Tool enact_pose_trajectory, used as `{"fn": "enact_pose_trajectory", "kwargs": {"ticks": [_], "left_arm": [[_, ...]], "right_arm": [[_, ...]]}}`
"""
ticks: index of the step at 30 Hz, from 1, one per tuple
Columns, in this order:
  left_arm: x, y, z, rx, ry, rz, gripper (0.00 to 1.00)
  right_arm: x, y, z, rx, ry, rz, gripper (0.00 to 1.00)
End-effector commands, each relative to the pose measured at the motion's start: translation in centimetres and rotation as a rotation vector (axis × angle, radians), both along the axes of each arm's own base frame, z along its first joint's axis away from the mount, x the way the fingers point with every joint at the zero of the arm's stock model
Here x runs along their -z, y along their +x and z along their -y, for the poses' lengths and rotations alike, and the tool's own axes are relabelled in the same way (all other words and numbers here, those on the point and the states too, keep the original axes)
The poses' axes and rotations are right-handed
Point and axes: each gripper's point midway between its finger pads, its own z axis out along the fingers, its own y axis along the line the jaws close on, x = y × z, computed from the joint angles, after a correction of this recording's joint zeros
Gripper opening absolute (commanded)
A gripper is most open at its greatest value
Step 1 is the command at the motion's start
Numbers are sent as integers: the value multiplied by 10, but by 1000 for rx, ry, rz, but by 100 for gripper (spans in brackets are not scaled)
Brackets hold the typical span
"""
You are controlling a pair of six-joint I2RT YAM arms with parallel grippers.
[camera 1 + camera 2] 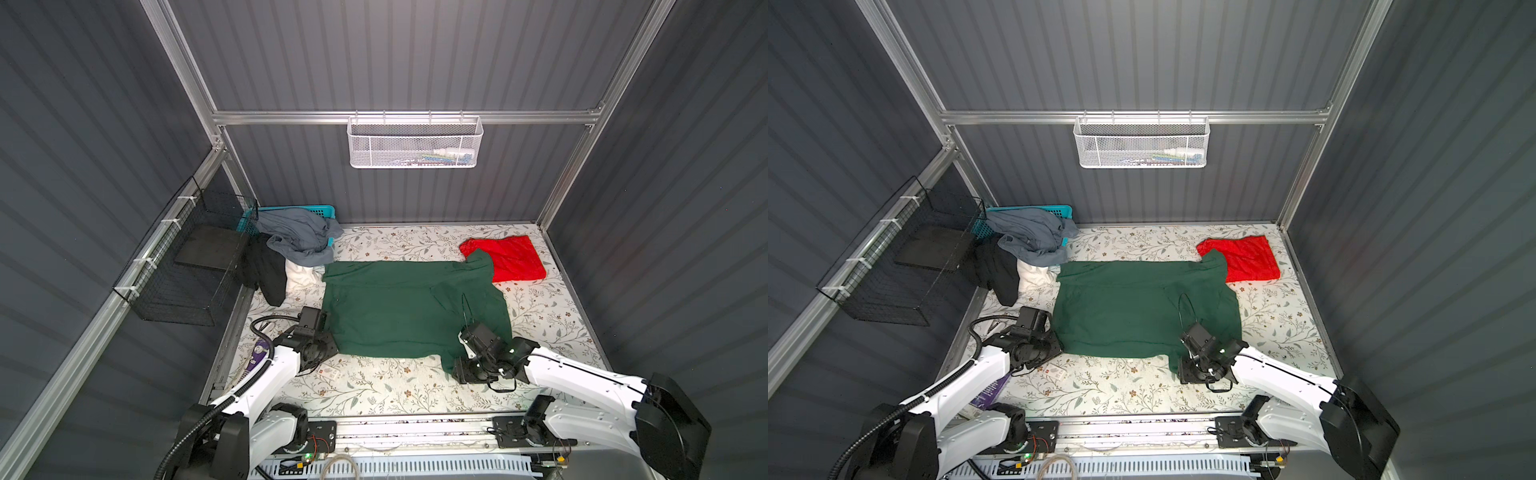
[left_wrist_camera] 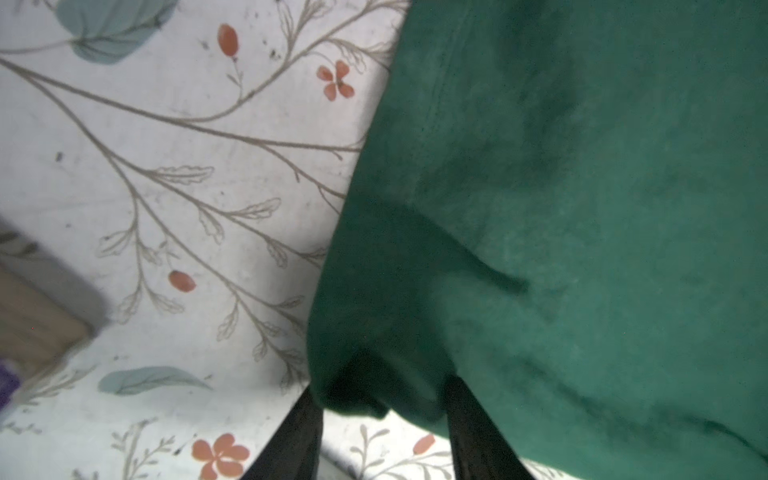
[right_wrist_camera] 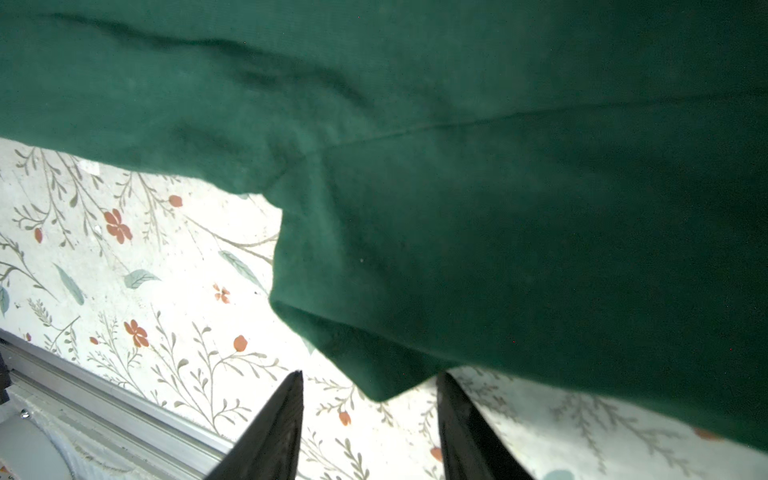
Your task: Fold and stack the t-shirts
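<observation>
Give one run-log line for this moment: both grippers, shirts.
left gripper: fingers open at green t-shirt hem corner | right gripper: fingers open at sleeve | red t-shirt: folded, far right

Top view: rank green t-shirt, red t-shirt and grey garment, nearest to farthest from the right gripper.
1. green t-shirt: mid-table; its near sleeve corner lies between the right gripper's jaws.
2. red t-shirt: folded, far right, partly under the green one's sleeve.
3. grey garment: crumpled over the blue basket, far left corner.
</observation>
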Motion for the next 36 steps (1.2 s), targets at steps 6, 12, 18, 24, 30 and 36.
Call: {"fn": "enact_pose_trajectory", "kwargs": {"ticks": [6,12,18,24,30,36], "left_arm": [[10,-3,-3,4,23,-20,23],[18,-5,-4,9,37,-54,11],[16,-5,-7,7,54,-47,4],[7,-4,-12,11,88,-37,0],[-11,0,-23,-2,151,-22,0],[-42,10,-31,-8,205,36,0]], "right_arm": [[1,3,-6,-4,-15,-16,52],[1,9,-5,18,-39,-4,47],[4,12,-9,40,-25,-7,22],[2,15,-5,62,-46,6,0],[-15,17,2,106,-57,33,0],[-42,25,11,169,-49,103,0]]}}
